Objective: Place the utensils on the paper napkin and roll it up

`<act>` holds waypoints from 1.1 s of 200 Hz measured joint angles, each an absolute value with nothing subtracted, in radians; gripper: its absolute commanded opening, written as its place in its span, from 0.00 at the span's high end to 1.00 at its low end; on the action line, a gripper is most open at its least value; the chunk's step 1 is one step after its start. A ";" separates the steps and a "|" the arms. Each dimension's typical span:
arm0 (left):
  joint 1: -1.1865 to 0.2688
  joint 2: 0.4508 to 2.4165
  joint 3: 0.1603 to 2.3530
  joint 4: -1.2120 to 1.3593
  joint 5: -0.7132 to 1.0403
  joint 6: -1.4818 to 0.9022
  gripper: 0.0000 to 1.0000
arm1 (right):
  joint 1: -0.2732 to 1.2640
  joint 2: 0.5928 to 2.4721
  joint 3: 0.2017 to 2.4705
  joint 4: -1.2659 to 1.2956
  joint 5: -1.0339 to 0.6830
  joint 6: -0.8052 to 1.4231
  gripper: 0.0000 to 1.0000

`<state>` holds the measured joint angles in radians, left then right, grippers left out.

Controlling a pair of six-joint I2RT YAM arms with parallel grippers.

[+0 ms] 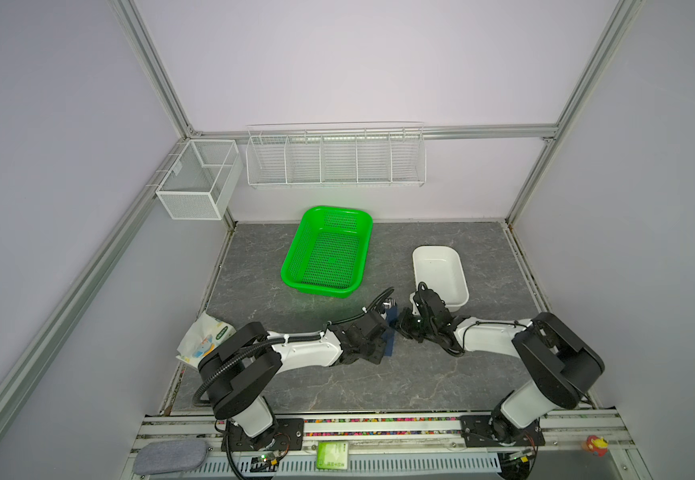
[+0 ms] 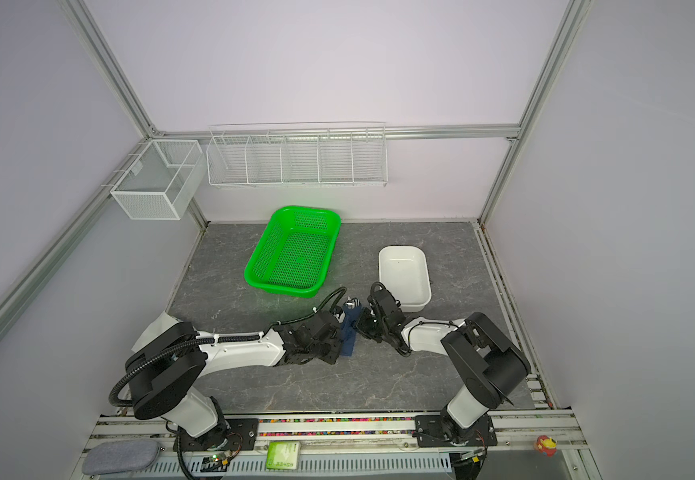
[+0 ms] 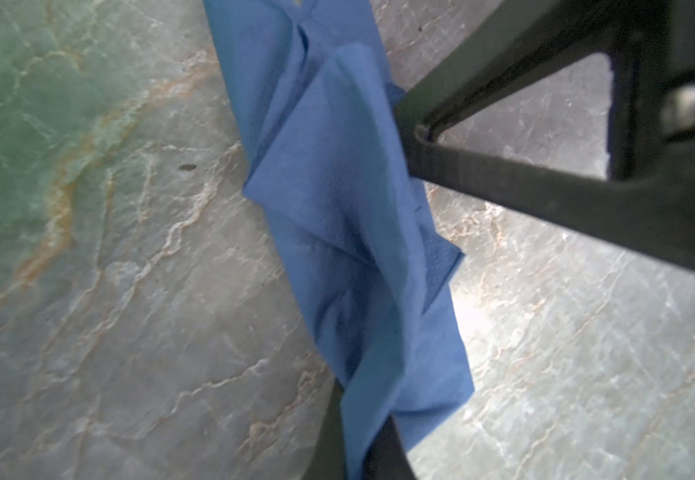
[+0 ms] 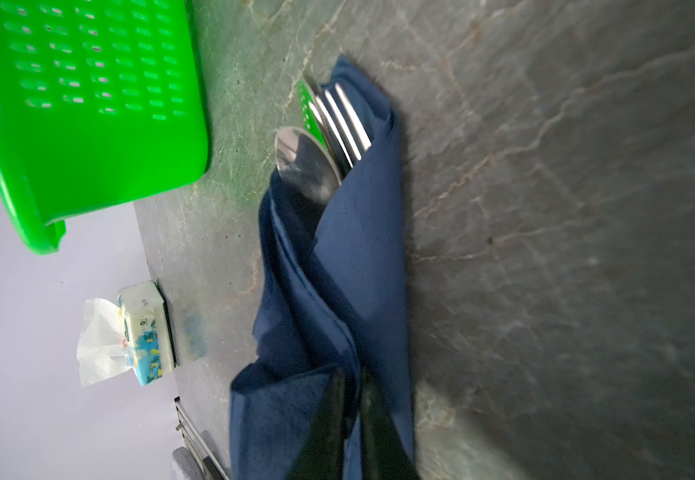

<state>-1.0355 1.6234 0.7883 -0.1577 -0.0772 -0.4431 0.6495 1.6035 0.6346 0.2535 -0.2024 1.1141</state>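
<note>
Here, paper napkin (image 4: pixel 350 270) (utensils (image 4: pixel 329 141) poking out), left pincer (image 3: pixel 362 419) clamped on it, right pincer (image 4: pixel 353 376) pinching its fold.

utensils (image 4: pixel 346 120) half hidden, wrapped in napkin (image 4: pixel 358 257)

On the table (image 1: pixel 379 382), the paper napkin (image 2: pixel 350 330) lies rolled near centre, its long axis running front to back. Inside it sit the utensils (image 4: pixel 346 124), heads poking out the far end. At the roll's near end, the left gripper (image 3: pixel 358 453) reaches in from the left; the right gripper (image 4: pixel 354 415) is on the roll's right side. Behind the roll, slightly left: basket (image 1: pixel 333 220). Right of that, just behind the right gripper: tub (image 1: pixel 439 270). At the table's left edge: tissue pack (image 1: pixel 202 340). On the back wall above the basket: wire rack (image 1: pixel 335 160), with the mesh box (image 1: pixel 198 183) to its left.
</note>
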 measured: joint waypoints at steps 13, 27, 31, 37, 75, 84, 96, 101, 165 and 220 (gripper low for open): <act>-1.037 1.623 0.788 -0.158 -0.086 -0.441 1.00 | 0.649 1.592 0.635 0.249 -0.199 1.112 0.78; -1.040 1.624 0.788 -0.158 -0.092 -0.440 1.00 | 0.649 1.564 0.632 0.239 -0.191 1.111 0.72; -1.040 1.624 0.788 -0.158 -0.094 -0.439 1.00 | 0.649 1.555 0.631 0.237 -0.187 1.113 0.72; -1.041 1.624 0.788 -0.158 -0.097 -0.439 1.00 | 0.649 1.536 0.628 0.234 -0.184 1.113 0.70; -1.048 1.624 0.788 -0.158 -0.110 -0.433 1.00 | 0.649 1.440 0.620 0.207 -0.168 1.113 0.54; -1.048 1.624 0.788 -0.158 -0.111 -0.432 1.00 | 0.649 1.429 0.618 0.207 -0.168 1.117 0.50; -1.048 1.624 0.788 -0.158 -0.112 -0.432 1.00 | 0.649 1.419 0.612 0.208 -0.169 1.124 0.44; -1.048 1.624 0.788 -0.158 -0.112 -0.432 1.00 | 0.649 1.415 0.609 0.209 -0.169 1.123 0.41; -1.048 1.626 0.788 -0.158 -0.116 -0.429 1.00 | 0.674 1.428 0.604 0.171 -0.153 1.182 0.34; -1.050 1.628 0.789 -0.158 -0.120 -0.429 1.00 | 0.691 1.436 0.604 0.090 -0.099 1.221 0.29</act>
<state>-1.0500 1.6283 0.7895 -0.1577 -0.1196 -0.4286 0.6910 1.4357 0.6044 0.0898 -0.0994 1.2205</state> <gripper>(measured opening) 0.048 0.696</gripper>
